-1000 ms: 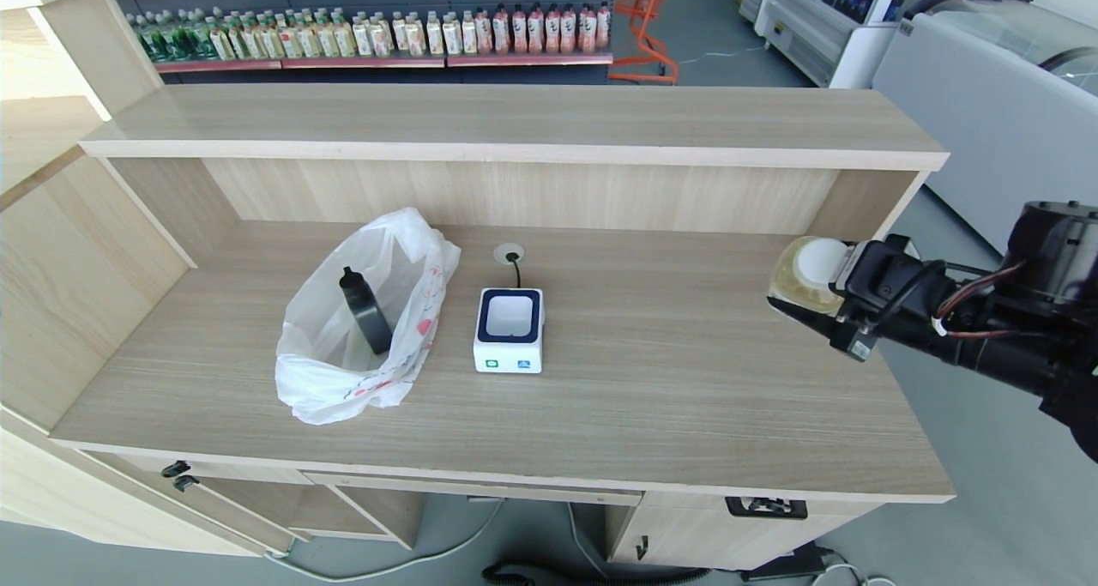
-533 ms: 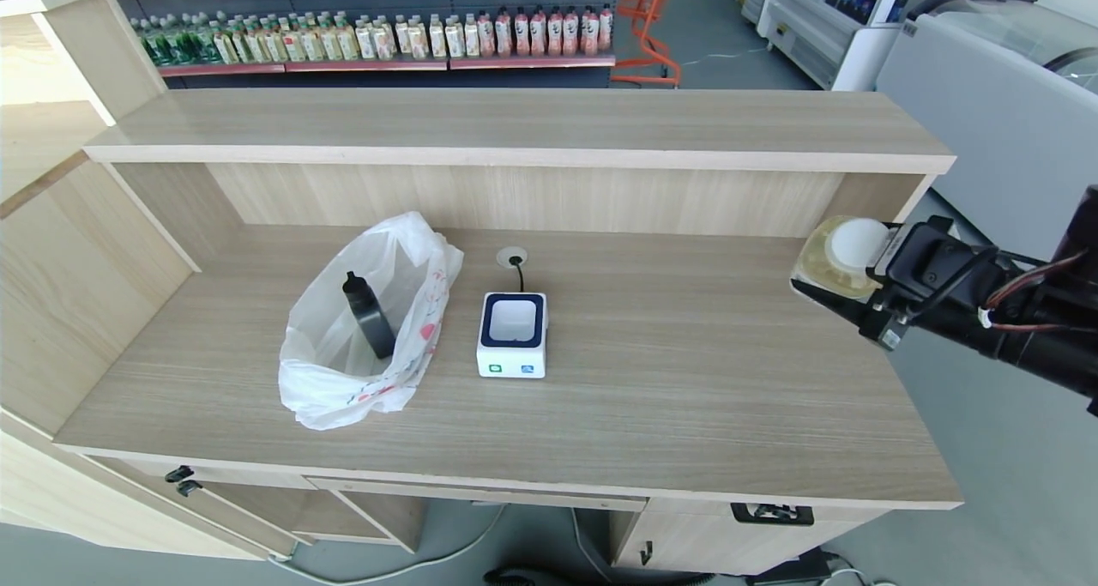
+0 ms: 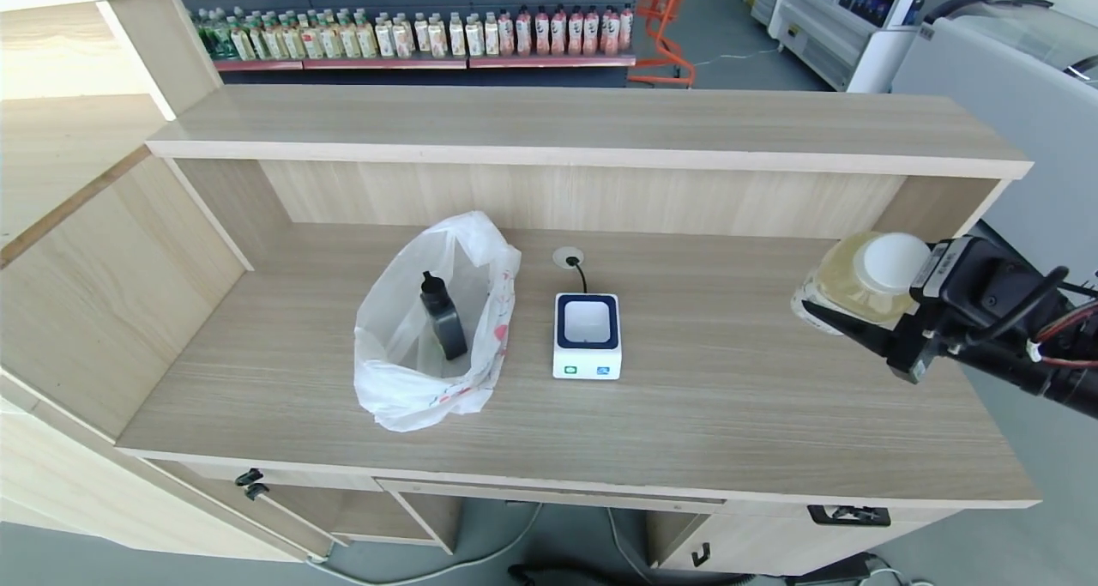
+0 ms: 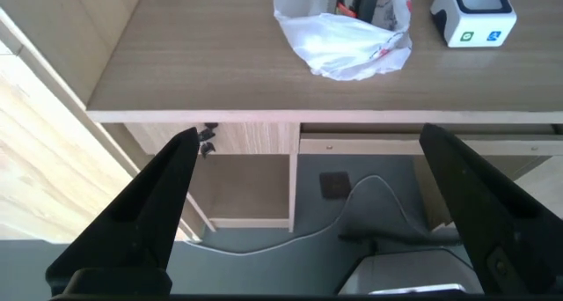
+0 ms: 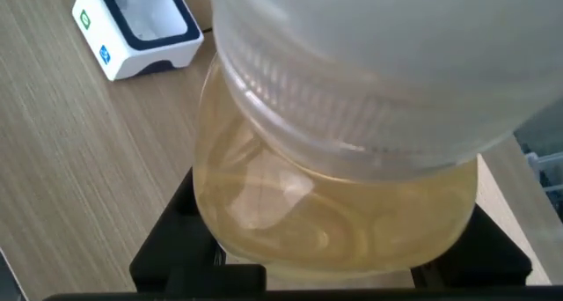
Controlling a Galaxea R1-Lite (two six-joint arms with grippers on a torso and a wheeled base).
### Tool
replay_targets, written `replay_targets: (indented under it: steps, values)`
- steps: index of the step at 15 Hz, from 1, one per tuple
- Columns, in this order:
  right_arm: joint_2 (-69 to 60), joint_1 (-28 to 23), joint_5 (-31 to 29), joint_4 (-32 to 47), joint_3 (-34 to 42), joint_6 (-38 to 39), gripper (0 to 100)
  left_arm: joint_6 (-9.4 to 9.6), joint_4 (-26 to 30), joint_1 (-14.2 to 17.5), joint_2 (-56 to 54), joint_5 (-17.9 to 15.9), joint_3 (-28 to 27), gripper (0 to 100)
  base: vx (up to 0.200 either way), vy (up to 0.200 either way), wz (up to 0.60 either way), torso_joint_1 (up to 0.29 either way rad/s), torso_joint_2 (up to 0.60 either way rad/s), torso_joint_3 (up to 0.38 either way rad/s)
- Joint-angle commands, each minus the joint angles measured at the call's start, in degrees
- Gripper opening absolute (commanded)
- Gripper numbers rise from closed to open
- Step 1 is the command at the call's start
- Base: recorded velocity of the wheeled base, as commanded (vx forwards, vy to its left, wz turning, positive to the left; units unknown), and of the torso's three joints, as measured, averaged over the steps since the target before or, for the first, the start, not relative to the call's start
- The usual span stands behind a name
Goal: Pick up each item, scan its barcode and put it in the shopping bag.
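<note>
My right gripper (image 3: pixel 845 311) is clamped on the round clear plastic jar of pale yellow liquid with a white lid (image 3: pixel 858 286). The jaws are narrowed around its body, with dark fingers on either side of it in the wrist view. I hold it by the body so that the lid end points back toward my wrist and the rest is free to be turned. It hangs well to the right of the small white box scanner with the dark-framed window (image 3: pixel 587 335), above the right end of the pale wooden counter (image 3: pixel 729 414).

The scanner's window faces up, so I judge the jar's label must be brought over it facing down. I cannot see where the barcode lies.

The thin white plastic shopping bag (image 3: pixel 403 397) slumps open just to the left of the scanner, close enough for a short drop after the read. A black bottle (image 3: pixel 442 316) leans inside it, so one item seems done.

My left gripper (image 4: pixel 303 222) hangs in front of the counter's front edge, nearer me than the scanner. Its jaws are spread wide and hold nothing.
</note>
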Motion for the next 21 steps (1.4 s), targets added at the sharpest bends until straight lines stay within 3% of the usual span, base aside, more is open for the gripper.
replay_targets:
  steps: [1,4,8,12,17,21]
  values:
    - [-1.9,0.0,0.0,0.0,0.1,1.6,0,0.11,0.0,0.0,0.0,0.0,0.0,100,0.000,0.200,0.00,0.002,0.00,0.002]
    - [-2.9,-0.3,0.1,0.0,1.9,2.4,0,0.02,0.0,0.0,0.1,0.0,0.0,100,0.000,0.200,0.00,0.002,0.00,0.002]
    - [-4.1,-0.3,0.5,0.0,4.8,2.4,0,0.02,0.0,0.0,0.0,0.0,0.0,100,0.000,0.000,0.00,0.000,0.00,0.000]
    - [-2.5,-0.1,0.9,0.0,4.6,3.0,0,0.02,0.0,0.0,0.0,0.0,0.0,100,0.200,0.000,0.00,-0.005,-0.01,0.005]
    - [1.6,0.1,3.7,-0.1,4.4,3.5,0,-0.07,0.0,0.0,0.1,0.0,0.0,100,0.080,0.000,0.00,0.007,0.00,0.000]
    - [6.3,0.5,10.4,-0.3,3.6,3.3,0,-0.07,0.0,0.0,0.0,0.0,0.0,100,0.000,0.000,0.00,0.000,0.00,0.000]
